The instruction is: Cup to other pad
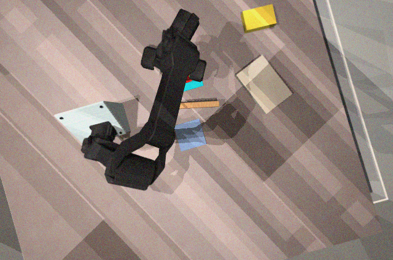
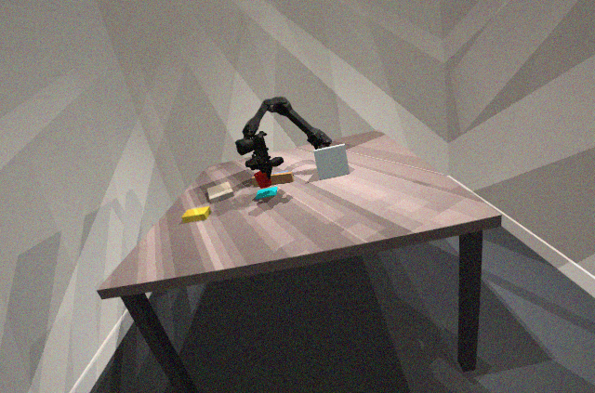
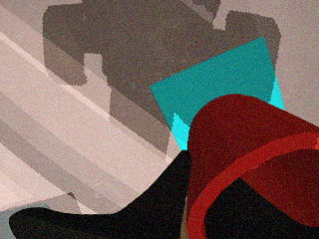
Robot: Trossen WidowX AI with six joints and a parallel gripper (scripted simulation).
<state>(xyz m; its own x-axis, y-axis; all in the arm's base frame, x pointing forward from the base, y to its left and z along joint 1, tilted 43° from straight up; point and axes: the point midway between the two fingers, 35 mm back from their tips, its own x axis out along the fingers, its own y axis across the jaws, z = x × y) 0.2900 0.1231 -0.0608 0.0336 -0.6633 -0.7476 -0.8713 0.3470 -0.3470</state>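
The red cup (image 1: 188, 77) (image 2: 261, 179) (image 3: 239, 117) is in my gripper (image 2: 267, 175) (image 3: 194, 158), which is shut on its wall, with one finger outside and the other inside the cup. The cup looks slightly tilted in the exterior view and hangs a little above or close to the cyan pad (image 1: 193, 85) (image 2: 267, 192) (image 3: 214, 72); the exact gap is unclear. The blue pad (image 1: 191, 143) lies beyond the orange bar, partly behind the arm in the top view. No marbles can be made out. The arm hides most of the cup in the top view.
The orange bar (image 1: 202, 104) (image 2: 282, 177) stands between the two pads. A beige block (image 1: 264, 83) (image 2: 219, 191) and a yellow block (image 1: 258, 18) (image 2: 195, 214) lie off to one side. A pale panel (image 1: 80, 120) (image 2: 331, 161) stands by the arm's base.
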